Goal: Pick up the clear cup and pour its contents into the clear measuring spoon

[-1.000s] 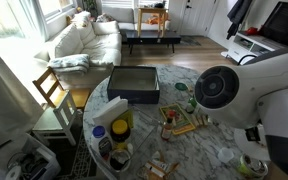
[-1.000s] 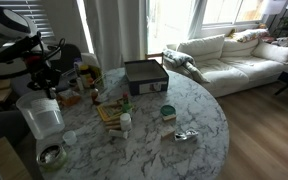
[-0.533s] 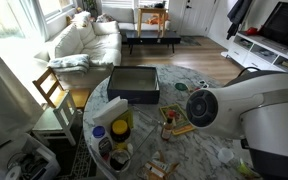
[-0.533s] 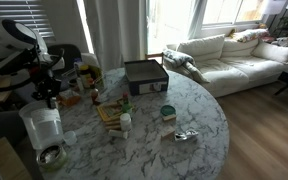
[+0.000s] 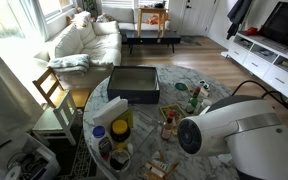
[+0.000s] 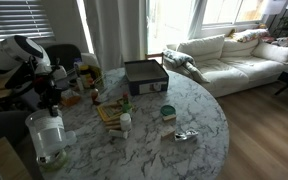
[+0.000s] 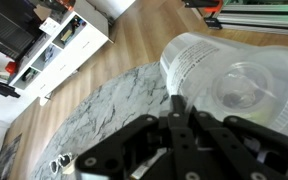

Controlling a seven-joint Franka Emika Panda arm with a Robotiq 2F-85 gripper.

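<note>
Room: we are in a bright living room with a pale sofa (image 6: 234, 55), a wood-plank floor (image 7: 134, 45) and a round table (image 6: 189, 112) crowded with small things.
Gripper: the gripper (image 7: 182, 108) has its black fingers pinched together on the wall of the clear cup (image 7: 234, 72). We read it as clamped on the cup, not open.
Cup position: in an exterior view the cup (image 6: 46, 135) hangs below the gripper (image 6: 48, 110), at the table's edge nearest the robot.
Change: compared with a second ago, we see the cup lower in that view, closer to the tabletop. The white arm (image 5: 234, 140) has swung down from the right edge and now fills the lower right corner.
Materials: the tabletop is grey-veined marble pattern and smooth. The arm is glossy white with rounded shells, and the fingers are matt black and angular.
Cup look: it is whitish, translucent plastic, wide and round. Faint printed markings run down its wall, and the base shows as a pale ring through the side.
Further out: a dark, flat rectangular box (image 6: 144, 75) sits near the table's far side, well apart from the cup.
</note>
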